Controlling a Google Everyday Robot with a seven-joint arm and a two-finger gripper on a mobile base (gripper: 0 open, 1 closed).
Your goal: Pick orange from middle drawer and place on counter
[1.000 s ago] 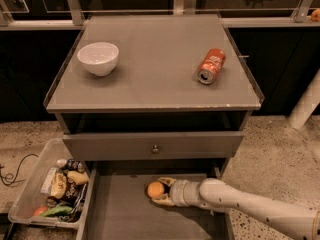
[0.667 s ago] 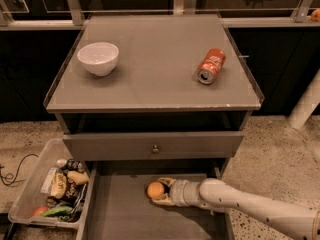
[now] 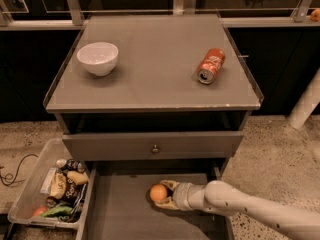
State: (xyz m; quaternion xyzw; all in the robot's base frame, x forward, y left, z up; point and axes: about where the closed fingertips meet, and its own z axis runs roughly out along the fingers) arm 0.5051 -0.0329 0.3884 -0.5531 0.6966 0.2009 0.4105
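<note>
tool (image 3: 164, 194) in middle drawer (image 3: 120, 211), fingers clamped round orange (image 3: 158, 192); coke can (image 3: 210, 66) + white bowl (image 3: 97, 58) on worktop (image 3: 155, 71).

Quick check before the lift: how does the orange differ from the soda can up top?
The orange is a plain round ball; the soda can is a red printed cylinder. The orange sits low in the middle drawer, at the pincer; the soda can lies on its side on the counter, with nothing touching it. The soda can looks longer than the orange. Both are small and warm-coloured.
</note>
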